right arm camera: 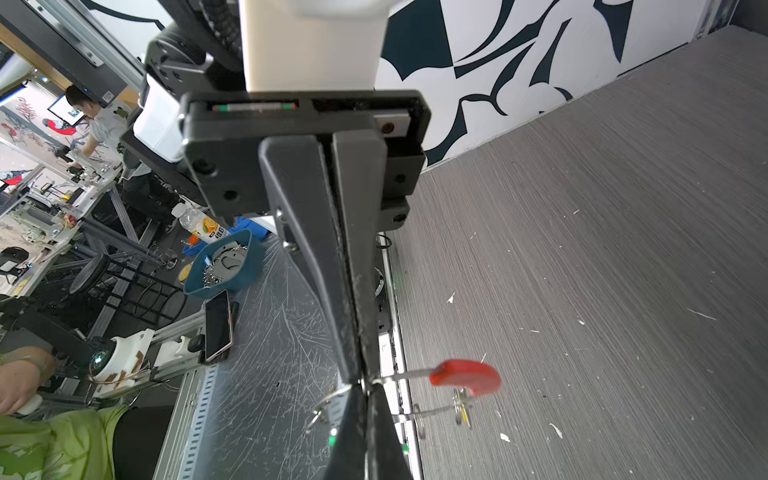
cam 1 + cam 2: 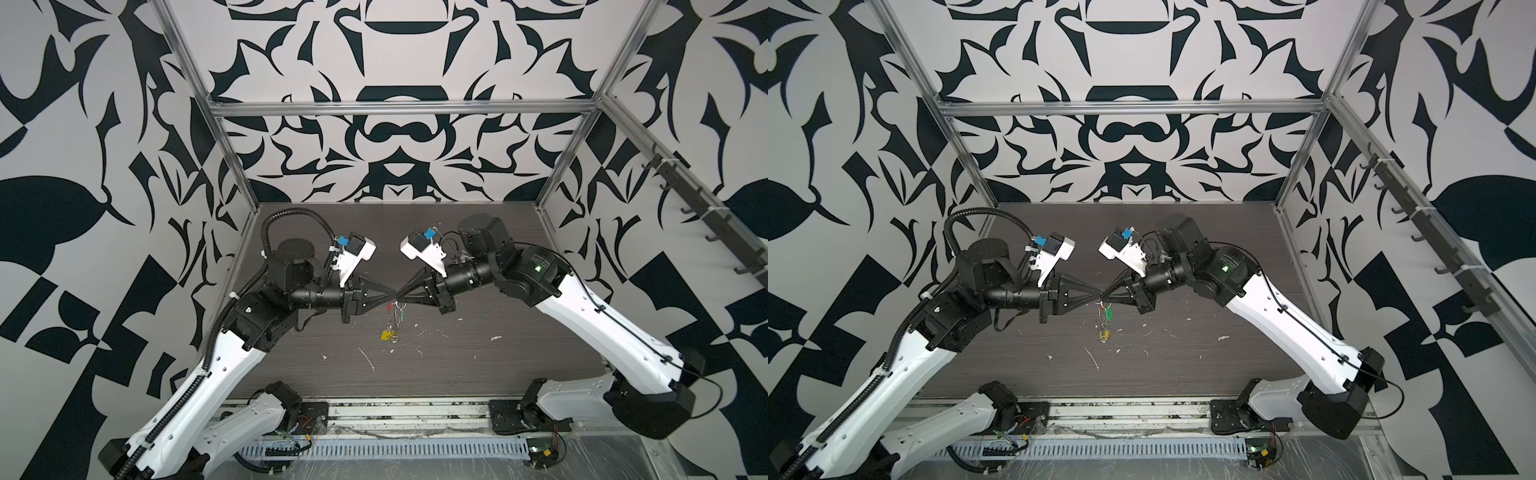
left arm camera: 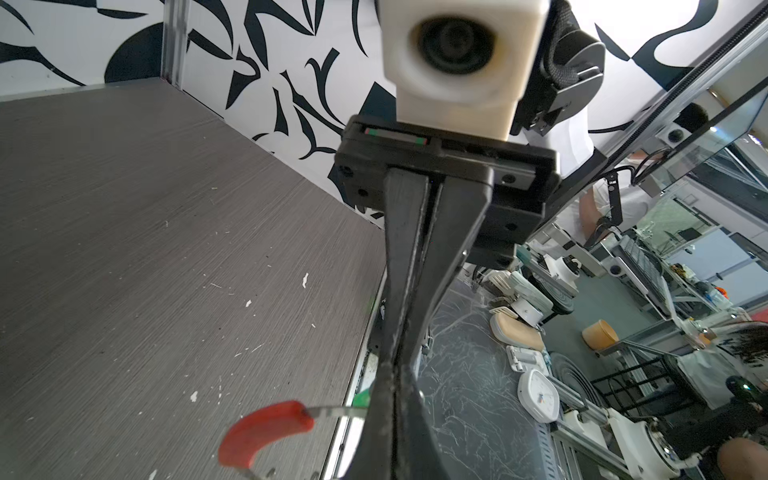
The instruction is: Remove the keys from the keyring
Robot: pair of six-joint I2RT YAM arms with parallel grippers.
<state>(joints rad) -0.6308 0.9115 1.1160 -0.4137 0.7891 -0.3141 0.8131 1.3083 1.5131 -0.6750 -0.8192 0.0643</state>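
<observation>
Robotics lab, aluminium-framed cell [image 2: 399,109], patterned walls [image 2: 83,124], cluttered workbenches [image 1: 33,216] beyond

Matt wood-grain table [image 2: 457,365]; thin metal keyring [image 1: 407,375] with seemingly plastic red sleeve [image 1: 465,377].

An enclosure is shown from above in both top views. Its 3 walls [image 2: 399,137] are covered in white panels printed with bold black leaf-like shapes and are edged by a silver aluminium frame [image 2: 399,109]. The base is a dark grey wood-grain tabletop [image 2: 457,361], over which small white flecks [image 2: 368,359] are scattered. A rail of dark hooks [image 2: 721,218] is fixed along the wall on the right. A pale slotted cable duct [image 2: 374,449] is laid along the near edge. In the wrist views a brightly lit workshop is seen beyond, with metal benches, a blue basket [image 1: 224,270], a phone [image 1: 218,326] and a drinks bottle [image 1: 203,224].
</observation>
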